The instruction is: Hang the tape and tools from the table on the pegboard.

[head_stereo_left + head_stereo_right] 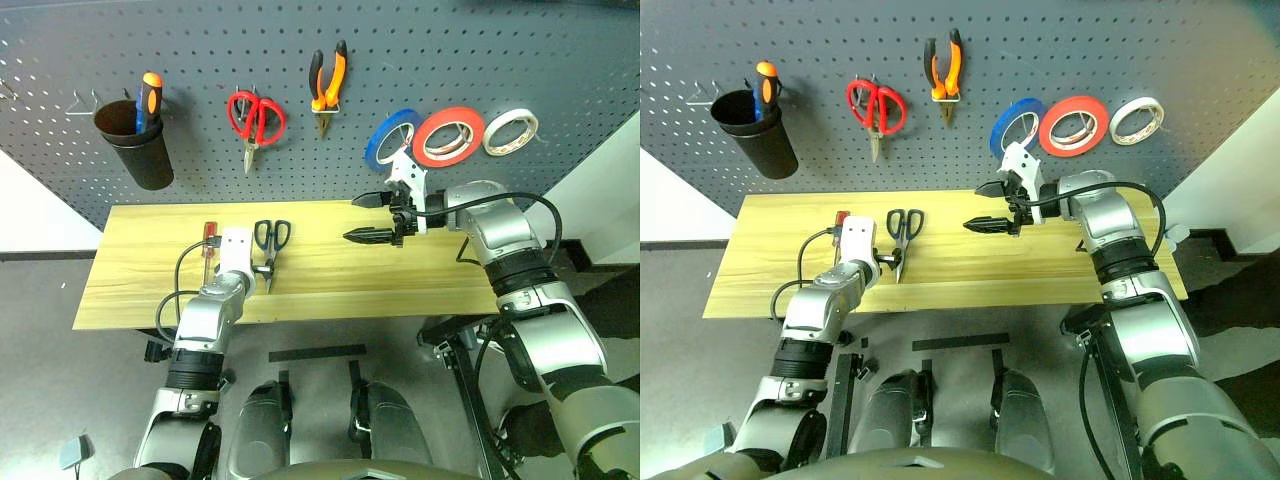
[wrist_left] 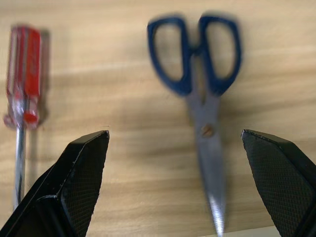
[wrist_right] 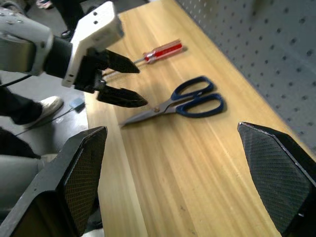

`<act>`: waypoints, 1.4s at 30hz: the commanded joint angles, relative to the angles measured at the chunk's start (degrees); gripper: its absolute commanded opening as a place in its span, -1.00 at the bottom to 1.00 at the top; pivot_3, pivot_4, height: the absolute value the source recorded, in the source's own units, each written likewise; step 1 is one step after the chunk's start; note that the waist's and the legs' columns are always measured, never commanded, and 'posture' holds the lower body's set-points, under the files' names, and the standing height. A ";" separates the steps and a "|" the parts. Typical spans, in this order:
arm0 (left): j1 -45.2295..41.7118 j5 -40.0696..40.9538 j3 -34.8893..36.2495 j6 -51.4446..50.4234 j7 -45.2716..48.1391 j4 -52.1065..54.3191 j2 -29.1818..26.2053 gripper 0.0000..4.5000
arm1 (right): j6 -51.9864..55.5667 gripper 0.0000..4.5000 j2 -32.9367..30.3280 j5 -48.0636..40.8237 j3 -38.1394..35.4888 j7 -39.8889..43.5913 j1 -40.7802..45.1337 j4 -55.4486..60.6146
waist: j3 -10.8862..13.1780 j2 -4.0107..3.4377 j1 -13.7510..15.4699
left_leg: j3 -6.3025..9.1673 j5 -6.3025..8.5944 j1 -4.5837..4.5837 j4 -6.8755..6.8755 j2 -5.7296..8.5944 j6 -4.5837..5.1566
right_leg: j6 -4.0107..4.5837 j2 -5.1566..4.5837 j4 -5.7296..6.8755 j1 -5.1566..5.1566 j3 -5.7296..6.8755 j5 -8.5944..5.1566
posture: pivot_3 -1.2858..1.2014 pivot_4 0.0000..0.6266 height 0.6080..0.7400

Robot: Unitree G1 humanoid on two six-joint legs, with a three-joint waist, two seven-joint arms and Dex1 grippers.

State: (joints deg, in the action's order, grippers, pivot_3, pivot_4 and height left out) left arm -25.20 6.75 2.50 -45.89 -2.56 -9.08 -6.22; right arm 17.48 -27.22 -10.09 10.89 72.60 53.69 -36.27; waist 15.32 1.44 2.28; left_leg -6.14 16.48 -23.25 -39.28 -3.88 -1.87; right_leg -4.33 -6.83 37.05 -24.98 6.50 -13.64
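The red tape [image 1: 474,122] and the orange-and-black pliers [image 1: 324,103] hang on the grey pegboard [image 1: 200,40]. On the wooden table [image 1: 400,280] lie the dark-handled scissors [image 1: 270,258], blades toward the front edge, and the red-handled screwdriver [image 1: 210,235] just to their left. My left gripper [image 2: 175,133] is open low over the table's front part. The scissors' blades [image 2: 207,131] are between its fingers and the screwdriver [image 2: 27,74] is outside them. My right gripper [image 1: 348,219] hovers open and empty above the table's middle, pointing left toward the scissors [image 3: 163,106].
A black cup [image 1: 135,150] holding an orange-and-black screwdriver [image 1: 150,95] hangs at the board's left. Red-handled scissors [image 1: 255,118], a blue roll [image 1: 385,135] and a white roll [image 1: 510,132] also hang there. Bare hooks [image 1: 85,100] sit at the far left. A person's shoe [image 3: 42,106] is on the floor.
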 commanded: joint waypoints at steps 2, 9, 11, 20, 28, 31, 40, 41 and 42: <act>-2.61 -0.37 1.85 -1.66 -2.24 -1.90 1.59 1.00 | -2.86 0.98 0.70 1.36 -0.44 0.54 3.01 -3.45 | 1.34 -0.03 -0.02 | 0.00 0.01 -0.02 0.00 0.00 0.03 | 0.00 -0.01 0.00 0.00 0.00 0.00 | 0.10 0.19 1.00; -6.40 -0.86 1.52 0.58 -2.16 -6.65 3.31 1.00 | -5.90 0.98 2.00 3.59 -0.71 -0.22 4.95 -8.58 | 3.95 -0.14 -0.06 | -0.04 0.03 -0.08 0.03 0.00 0.05 | 0.00 -0.03 0.00 -0.09 0.01 0.00 | 0.09 0.27 1.00; -7.39 -1.19 1.35 1.02 -2.27 -8.02 3.52 1.00 | -5.91 0.98 2.12 3.71 -0.81 -0.20 5.06 -8.87 | 4.23 -0.18 -0.08 | -0.05 0.03 -0.08 0.02 0.00 0.05 | 0.00 -0.04 0.01 -0.10 0.01 0.00 | 0.09 0.27 1.00; -11.94 -2.03 3.75 -2.96 -6.99 -12.71 5.79 0.92 | -5.22 0.99 1.30 3.99 -0.89 1.32 3.92 -7.25 | 4.76 -0.30 -0.17 | -0.08 0.03 -0.08 0.05 0.01 0.05 | -0.01 -0.07 -0.01 -0.10 0.01 0.00 | 0.07 0.28 1.00; -12.09 -1.83 4.72 -2.56 -7.07 -13.65 5.61 -0.14 | -5.64 1.00 1.13 4.38 -1.03 1.36 4.28 -7.92 | 4.97 -0.34 -0.30 | -0.10 0.03 -0.06 0.07 0.00 0.04 | -0.02 -0.08 -0.01 -0.13 0.01 0.00 | 0.07 0.32 1.00; -12.34 -1.75 6.05 -2.77 -7.88 -13.86 5.38 -0.58 | -5.83 1.00 1.20 4.48 -0.96 1.29 3.98 -7.90 | 5.01 -0.36 -0.28 | -0.10 0.03 -0.06 0.07 0.00 0.04 | -0.02 -0.08 -0.01 -0.13 0.01 0.00 | 0.07 0.30 1.00; -9.50 -2.00 5.34 -1.68 -6.42 -8.35 4.36 -0.69 | -6.31 1.00 1.19 4.36 -1.81 0.99 4.75 -8.83 | 5.01 -0.36 -0.52 | -0.12 0.03 -0.07 0.09 0.00 0.04 | -0.02 -0.09 -0.01 -0.14 0.01 0.00 | 0.07 0.16 1.00; -8.16 -2.41 3.88 -0.25 -4.93 -6.45 3.74 -0.69 | -6.29 1.00 1.09 4.21 -2.03 0.99 4.80 -8.70 | 5.01 -0.36 -0.69 | -0.13 0.03 -0.07 0.09 0.00 0.04 | -0.02 -0.09 -0.02 -0.14 0.01 0.00 | 0.08 0.15 1.00; -6.71 -2.89 2.34 2.04 -3.29 -4.65 3.03 -0.69 | -6.39 1.00 1.01 4.13 -2.19 0.97 4.78 -8.70 | 5.01 -0.36 -0.77 | -0.15 0.03 -0.08 0.11 0.00 0.04 | -0.02 -0.09 -0.04 -0.15 0.01 0.00 | 0.07 0.11 1.00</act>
State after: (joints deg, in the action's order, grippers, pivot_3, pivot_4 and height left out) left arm -33.95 4.93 6.70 -45.70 -7.67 -16.07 -2.44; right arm 11.80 -25.58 -5.29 10.30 73.47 57.29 -45.37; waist 20.33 1.08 1.52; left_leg -6.30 16.51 -23.36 -39.15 -3.88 -1.83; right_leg -4.35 -6.92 37.01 -25.17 6.52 -13.64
